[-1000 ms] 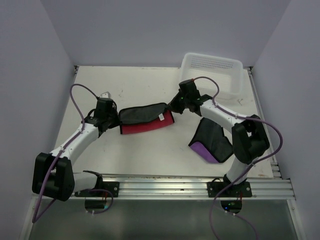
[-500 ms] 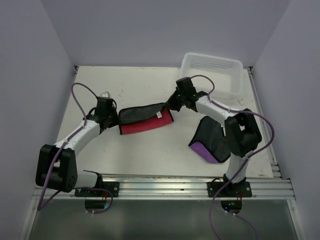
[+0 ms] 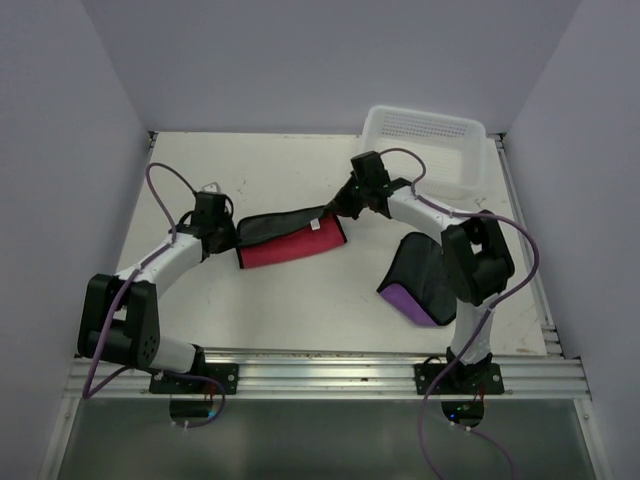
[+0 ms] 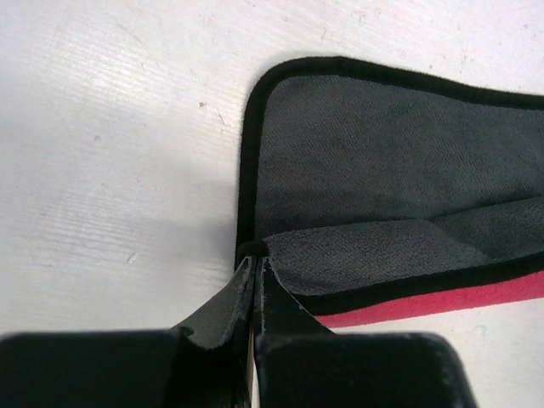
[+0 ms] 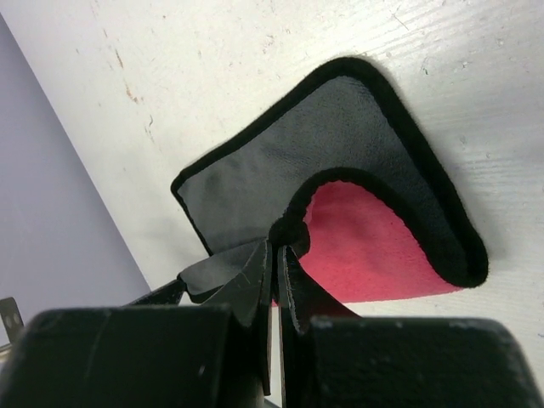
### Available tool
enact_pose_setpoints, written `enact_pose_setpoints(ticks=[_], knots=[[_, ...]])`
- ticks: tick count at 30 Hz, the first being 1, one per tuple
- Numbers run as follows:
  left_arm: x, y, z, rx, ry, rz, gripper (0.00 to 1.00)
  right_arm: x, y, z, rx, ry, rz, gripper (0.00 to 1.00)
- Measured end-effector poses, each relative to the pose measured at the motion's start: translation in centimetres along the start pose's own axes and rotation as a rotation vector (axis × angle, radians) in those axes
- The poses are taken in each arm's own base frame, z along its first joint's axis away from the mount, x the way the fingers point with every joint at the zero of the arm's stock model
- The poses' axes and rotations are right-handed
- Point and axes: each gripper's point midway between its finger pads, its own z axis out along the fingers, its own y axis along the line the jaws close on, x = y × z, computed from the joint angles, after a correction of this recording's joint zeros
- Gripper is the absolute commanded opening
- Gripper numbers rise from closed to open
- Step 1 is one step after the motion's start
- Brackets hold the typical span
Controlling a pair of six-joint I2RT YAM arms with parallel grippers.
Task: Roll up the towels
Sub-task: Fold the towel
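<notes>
- Left gripper [image 4: 255, 263]: jaws pinched tight on the black-bound corner of the pink-red towel [image 3: 290, 240], at its left end. The left wrist view shows the edge binding nipped right at the fingertips.
- Right gripper [image 5: 274, 246]: likewise clamped, on the black hem at the towel's right end. The right wrist view shows the upper layer curled up off the pink face, a loose arch between hem and table [image 3: 280, 300].
- Towel between them: lies left-to-right across the middle of the table, dark grey lining up along its far part, a pink strip showing along the near edge. Folded or part-turned lengthwise; not yet a tight roll.
- Change over the last second: the right gripper has drawn a little toward the far side and left, carrying its corner with it; the right arm's elbow has swung in. Left gripper nearly unmoved, though its arm base link has turned. Towel outline barely altered.
- Reading: a two-handed turn of the near edge looks under way, early stage. Both ends need to travel together or the roll will skew.
- Purple towel [image 3: 420, 285]: near-right, beside the right arm, lying loosely folded with black fabric on top; untouched.
- White basket [image 3: 425, 150]: far-right corner, nothing visible inside it.
</notes>
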Motion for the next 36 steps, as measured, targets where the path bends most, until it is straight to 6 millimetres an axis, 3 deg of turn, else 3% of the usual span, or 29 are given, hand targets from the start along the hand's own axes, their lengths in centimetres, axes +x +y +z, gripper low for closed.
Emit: enact_pose_setpoints(ticks=[20, 36], knots=[[-1.4, -0.5, 1.8, -0.002, 0.008, -0.015, 0.0, -1.5, -0.9, 2.0, 0.021, 0.011, 0.027, 0.01], [-2.8, -1.0, 2.2, 0.007, -0.01, -0.023, 0.0, -2.1, -1.1, 2.6, 0.023, 0.018, 0.039, 0.0]])
